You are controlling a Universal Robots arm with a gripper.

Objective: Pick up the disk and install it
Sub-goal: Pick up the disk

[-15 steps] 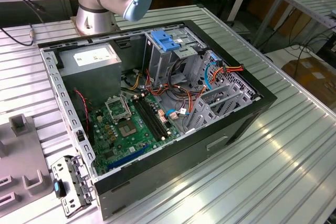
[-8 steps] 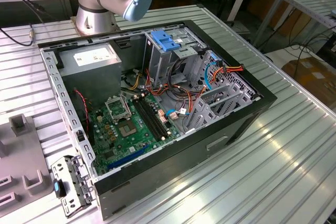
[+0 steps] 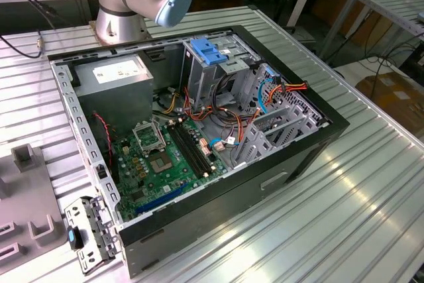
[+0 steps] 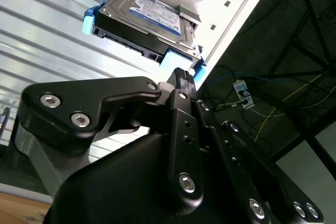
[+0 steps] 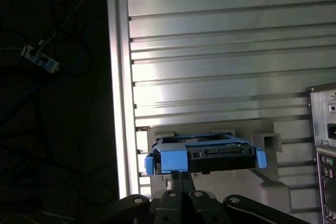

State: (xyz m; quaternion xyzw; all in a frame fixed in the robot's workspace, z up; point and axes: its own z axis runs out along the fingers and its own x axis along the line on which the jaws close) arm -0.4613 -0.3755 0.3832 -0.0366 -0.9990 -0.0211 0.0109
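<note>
Standing upright in a grey holder [image 5: 268,141] on the ribbed metal table [image 5: 210,40], the disk [image 5: 210,153] rests with its blue-and-white label [image 4: 157,11] facing sideways and a blue rail [image 4: 88,20] clipped along each side. Both wrist views show the gripper [image 5: 180,172] aimed at the disk's near end, its black fingers [image 4: 181,85] pressed together with nothing between them. The tip stands just before a light-blue tab [image 5: 173,158] on that end, and whether it touches the tab cannot be told. The holder sits near the table's edge, beyond which a power strip [image 4: 241,88] lies on a dark floor. In the first wrist view the rear panel of the computer case [image 5: 325,145] stands on the same table, apart from the holder. The exterior view shows the case lying open on its side, with a green circuit board [image 3: 159,157] on its floor, a grey box with a white sticker [image 3: 116,74] in one corner, a light-blue bracket [image 3: 209,51] over the drive bays, and orange and red wires [image 3: 232,120] between them. The arm's base [image 3: 119,21] stands on the table behind the case.
</note>
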